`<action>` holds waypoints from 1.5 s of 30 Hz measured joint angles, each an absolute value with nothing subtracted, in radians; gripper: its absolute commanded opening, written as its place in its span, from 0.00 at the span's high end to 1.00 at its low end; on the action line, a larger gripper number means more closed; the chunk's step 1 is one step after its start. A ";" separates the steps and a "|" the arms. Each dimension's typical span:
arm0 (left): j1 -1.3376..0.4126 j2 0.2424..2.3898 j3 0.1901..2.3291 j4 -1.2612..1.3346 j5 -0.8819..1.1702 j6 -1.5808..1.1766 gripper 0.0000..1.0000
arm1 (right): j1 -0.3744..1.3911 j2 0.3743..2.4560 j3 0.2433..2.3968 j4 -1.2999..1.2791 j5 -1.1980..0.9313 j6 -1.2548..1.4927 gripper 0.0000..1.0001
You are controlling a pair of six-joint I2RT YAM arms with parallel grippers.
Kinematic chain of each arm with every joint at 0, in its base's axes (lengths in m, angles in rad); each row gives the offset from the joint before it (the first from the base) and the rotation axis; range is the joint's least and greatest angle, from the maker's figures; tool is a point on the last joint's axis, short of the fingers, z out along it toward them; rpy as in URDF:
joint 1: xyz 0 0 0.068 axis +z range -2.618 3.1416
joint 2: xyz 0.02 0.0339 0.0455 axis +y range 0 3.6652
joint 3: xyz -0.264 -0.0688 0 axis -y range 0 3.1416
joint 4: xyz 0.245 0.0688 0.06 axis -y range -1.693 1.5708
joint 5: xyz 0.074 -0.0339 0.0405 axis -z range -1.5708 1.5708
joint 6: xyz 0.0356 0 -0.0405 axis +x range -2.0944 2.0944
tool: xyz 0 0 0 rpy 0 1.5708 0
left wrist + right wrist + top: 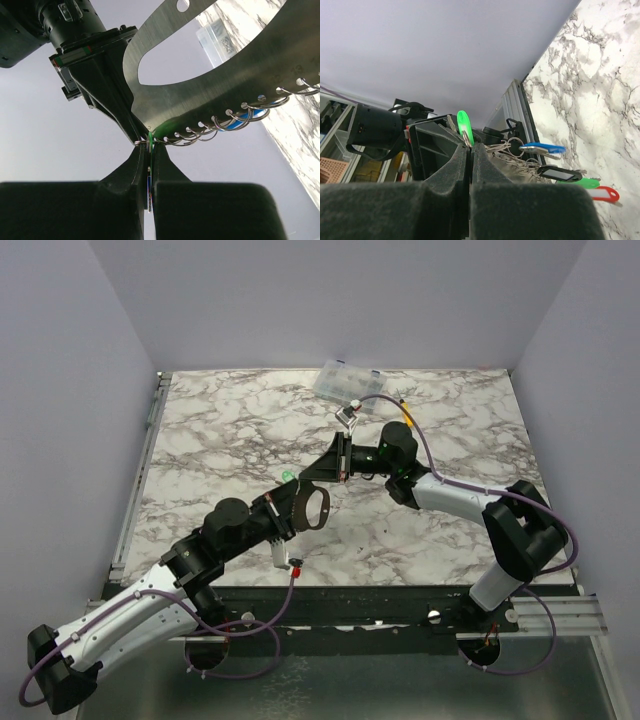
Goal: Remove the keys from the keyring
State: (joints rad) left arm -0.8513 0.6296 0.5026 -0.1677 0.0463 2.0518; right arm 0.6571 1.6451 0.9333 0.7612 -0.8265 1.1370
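The keyring (318,508), a flat grey metal loop with small wire rings along one edge (210,100), hangs above the table between both arms. My left gripper (297,505) (150,147) is shut on its corner. My right gripper (302,480) (470,146) is shut on the small wire ring of a green key (463,121), right against the left fingertips. More keys dangle from the rings: blue (542,148), black (560,173), green (582,183) and red (605,194).
A clear plastic compartment box (345,382) sits at the far edge of the marble table (450,420). Metal rails run along the table's left side (140,470) and its near edge.
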 measured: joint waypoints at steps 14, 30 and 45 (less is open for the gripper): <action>-0.861 0.662 0.551 -0.302 0.025 2.082 1.00 | 0.662 1.675 0.933 0.764 -0.820 1.173 0.81; -0.879 0.637 0.553 -0.482 0.068 2.084 1.00 | 0.659 1.645 0.951 0.753 -0.805 0.976 0.50; -0.879 0.588 0.553 -0.472 0.149 2.054 1.00 | 0.653 1.591 0.850 0.689 -1.100 0.321 0.49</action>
